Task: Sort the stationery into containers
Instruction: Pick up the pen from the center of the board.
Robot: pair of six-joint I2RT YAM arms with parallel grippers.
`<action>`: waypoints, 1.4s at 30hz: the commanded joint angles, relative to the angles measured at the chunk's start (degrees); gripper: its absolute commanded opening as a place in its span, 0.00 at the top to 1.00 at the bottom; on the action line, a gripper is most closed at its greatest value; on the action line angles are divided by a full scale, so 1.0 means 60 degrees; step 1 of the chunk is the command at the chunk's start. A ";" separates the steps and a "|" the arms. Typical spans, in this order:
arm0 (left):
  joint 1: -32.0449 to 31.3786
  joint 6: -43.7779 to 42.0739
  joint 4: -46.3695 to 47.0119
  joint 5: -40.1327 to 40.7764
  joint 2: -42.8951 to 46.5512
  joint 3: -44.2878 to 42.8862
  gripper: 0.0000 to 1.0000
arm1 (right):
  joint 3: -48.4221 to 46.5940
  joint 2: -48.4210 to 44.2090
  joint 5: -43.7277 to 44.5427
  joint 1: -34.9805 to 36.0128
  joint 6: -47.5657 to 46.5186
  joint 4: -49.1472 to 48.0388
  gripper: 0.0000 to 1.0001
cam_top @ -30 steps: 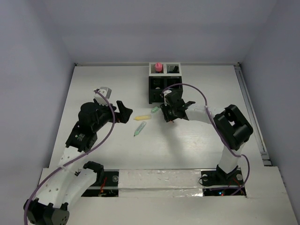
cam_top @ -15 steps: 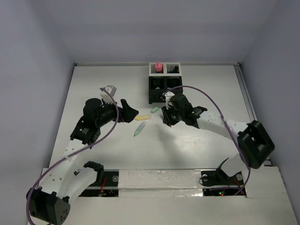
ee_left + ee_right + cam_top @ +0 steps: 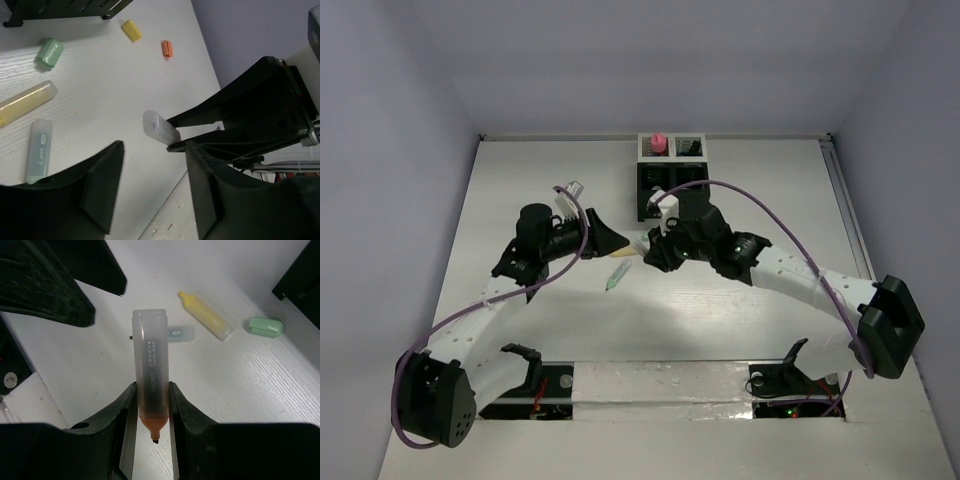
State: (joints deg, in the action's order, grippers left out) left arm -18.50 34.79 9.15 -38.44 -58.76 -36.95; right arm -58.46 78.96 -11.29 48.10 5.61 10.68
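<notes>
- Right gripper [image 3: 151, 412] is pinching the orange-tipped marker [image 3: 150, 365].
- Left gripper [image 3: 154, 165] is half open, near that marker.
- Yellow marker [image 3: 206, 315] and green cap [image 3: 266, 326] are lying on the table [image 3: 280, 385].

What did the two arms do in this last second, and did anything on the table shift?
The left gripper moved right and the right gripper, holding an orange marker, moved left, so they nearly meet. The right gripper grabbed that marker; nothing was visibly released. The teal pen, pink tube and organizer stayed put.
</notes>
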 commanded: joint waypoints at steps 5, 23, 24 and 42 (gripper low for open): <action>-0.0138 0.0663 0.1420 -0.1167 -0.0620 0.0284 0.64 | -0.0716 0.0273 0.0035 0.0553 -0.0451 -0.0461 0.99; -0.0139 0.0617 0.1491 -0.1402 -0.0783 0.0210 1.00 | -0.0526 0.0142 0.0271 0.0744 -0.0817 -0.0651 0.98; -0.0139 0.0734 0.1653 -0.1416 -0.0739 0.0269 1.00 | -0.0439 0.0098 0.0314 0.0744 -0.0817 -0.0724 0.98; -0.0139 0.3035 0.4847 0.2768 0.4240 0.2070 1.00 | 0.2810 -0.2583 0.0055 0.0641 0.2974 -0.6768 0.00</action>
State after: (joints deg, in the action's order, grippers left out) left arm -19.29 48.38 29.47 -30.79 -37.87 -26.83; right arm -46.37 65.08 -6.13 52.01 14.13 -11.38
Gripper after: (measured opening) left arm 0.142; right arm 0.995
